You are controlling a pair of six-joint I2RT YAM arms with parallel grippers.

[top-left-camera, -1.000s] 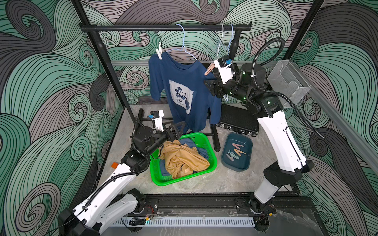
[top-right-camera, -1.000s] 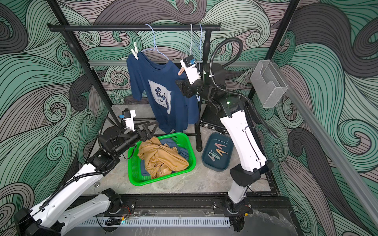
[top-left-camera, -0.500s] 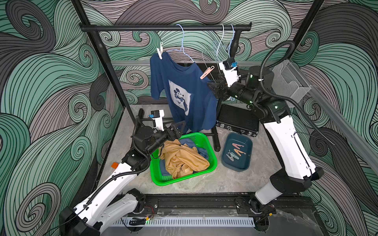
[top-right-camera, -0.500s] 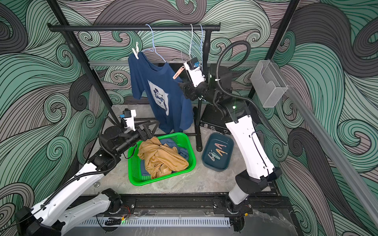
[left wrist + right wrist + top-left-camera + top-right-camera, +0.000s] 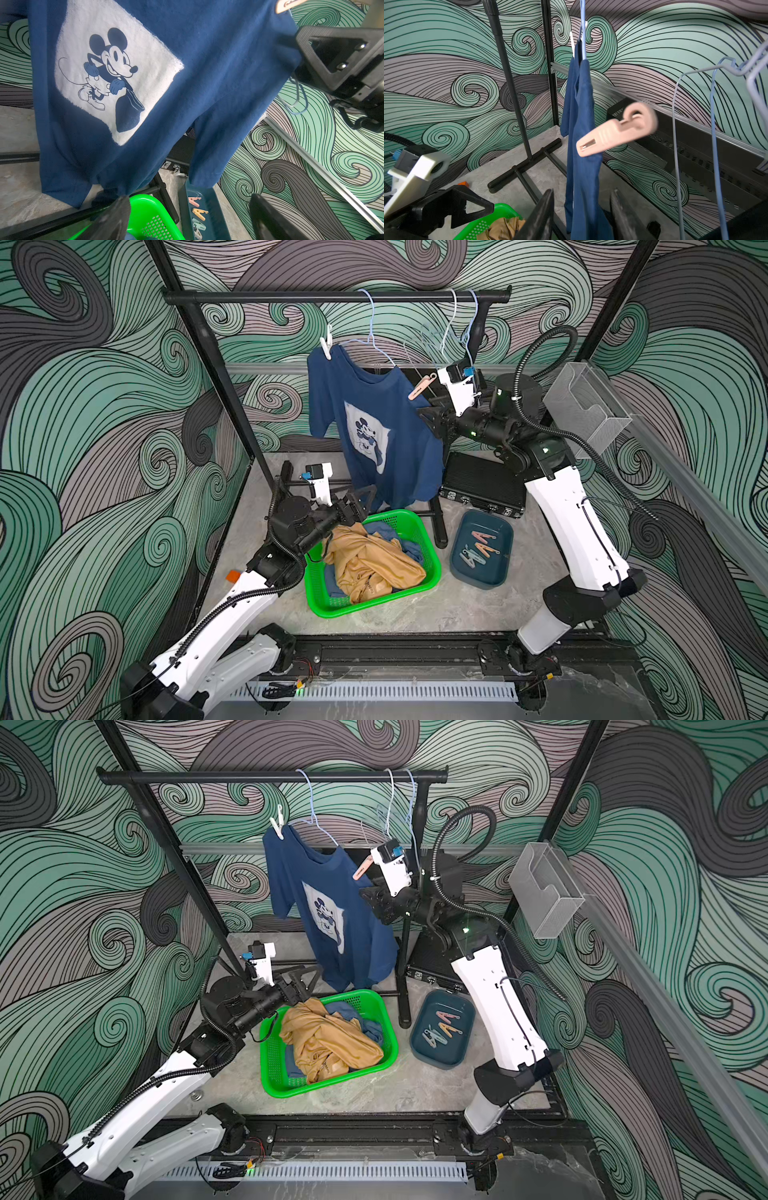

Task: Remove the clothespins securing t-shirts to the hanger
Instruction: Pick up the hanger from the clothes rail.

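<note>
We see a bright green plastic basket holding a mustard t-shirt and a blue t-shirt. Beside the basket, a dark teal tray holds pastel clothespins. At the basket's far corner, the left claw is spread wide. Behind the basket hangs a navy mouse-print t-shirt, clipped by a peach clothespin and a white clothespin. The right claw sits around its edge; we cannot tell if it pinches.

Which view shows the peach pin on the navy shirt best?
Right wrist: the peach pin fills mid-frame, close though slightly blurred. In both top views the pin is small, at the shoulder of the shirt. Left wrist catches only its tip.
</note>
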